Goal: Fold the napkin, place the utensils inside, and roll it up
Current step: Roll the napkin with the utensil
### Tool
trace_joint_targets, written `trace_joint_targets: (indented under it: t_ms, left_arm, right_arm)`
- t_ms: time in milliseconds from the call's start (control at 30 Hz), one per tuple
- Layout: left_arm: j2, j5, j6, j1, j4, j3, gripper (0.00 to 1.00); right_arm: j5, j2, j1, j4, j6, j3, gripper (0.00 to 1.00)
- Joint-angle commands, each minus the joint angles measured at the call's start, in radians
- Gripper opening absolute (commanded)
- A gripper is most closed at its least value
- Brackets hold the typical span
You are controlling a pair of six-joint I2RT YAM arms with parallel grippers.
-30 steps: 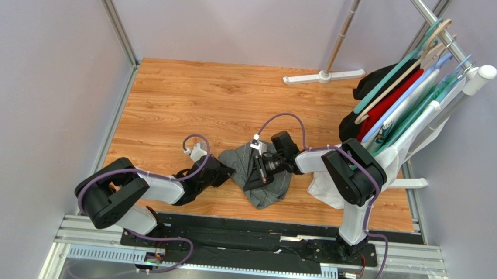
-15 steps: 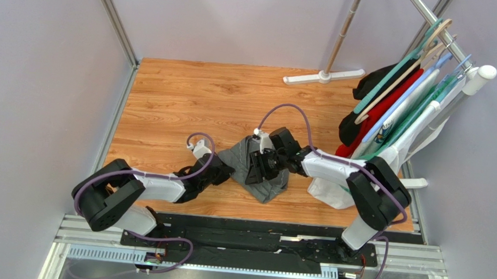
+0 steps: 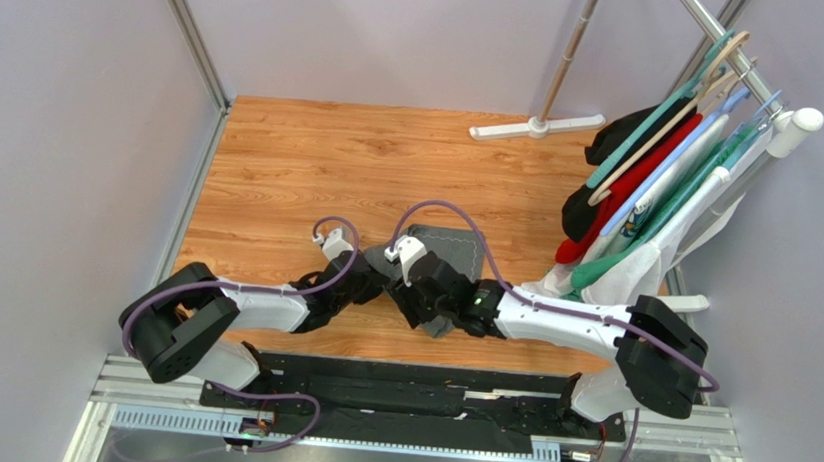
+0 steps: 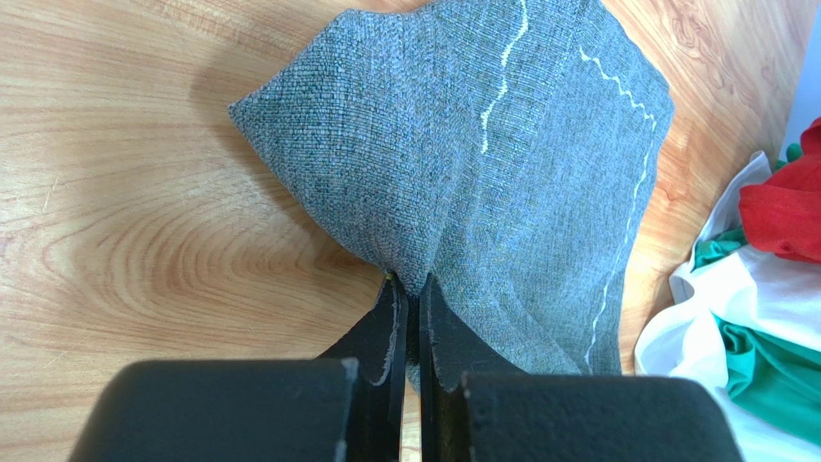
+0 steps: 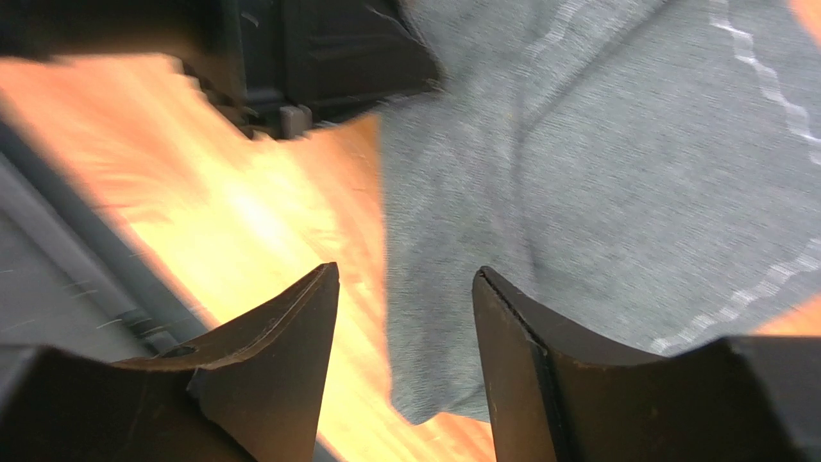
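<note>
Napkin, a dark grey felt-like square cloth with pale stitched edging (image 3: 450, 245), is at the folding step; no utensils are visible in any view.
It lies bunched on the wood-grain bench (image 3: 302, 158), at the centre of the overhead view. Left hand (image 4: 411, 289), lower centre of its wrist view, is clamped on a pinched-up ridge of cloth. Right hand (image 5: 405, 279) stands apart over the cloth's edge, gripping nothing; that view is blurred. Judged next move: the right hand takes hold right beside the pinch, to draw the cloth flat for a square fold.
</note>
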Motion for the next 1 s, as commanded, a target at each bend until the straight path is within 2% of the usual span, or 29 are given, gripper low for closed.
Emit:
trace_joint_targets:
  t_ms: [0, 433, 800, 900, 967]
  left_arm:
    - [-0.002, 0.009, -0.007, -0.006, 0.035, 0.016, 0.00]
    - [0.004, 0.019, -0.013, -0.004, 0.050, 0.008, 0.00]
    - [0.010, 0.026, -0.025, -0.004, 0.069, -0.002, 0.00]
    - [0.015, 0.036, -0.025, -0.004, 0.075, -0.002, 0.00]
    - [0.013, 0.039, -0.022, -0.004, 0.076, -0.002, 0.01]
  right_arm:
    - [0.373, 0.072, 0.079, 0.075, -0.044, -0.031, 0.58]
    - [0.486, 0.159, 0.217, 0.167, -0.107, -0.016, 0.60]
    - [0.469, 0.254, 0.191, 0.199, -0.089, -0.023, 0.61]
    - [0.444, 0.258, 0.151, 0.190, -0.072, -0.028, 0.57]
    - [0.424, 0.261, 0.131, 0.163, -0.057, -0.026, 0.46]
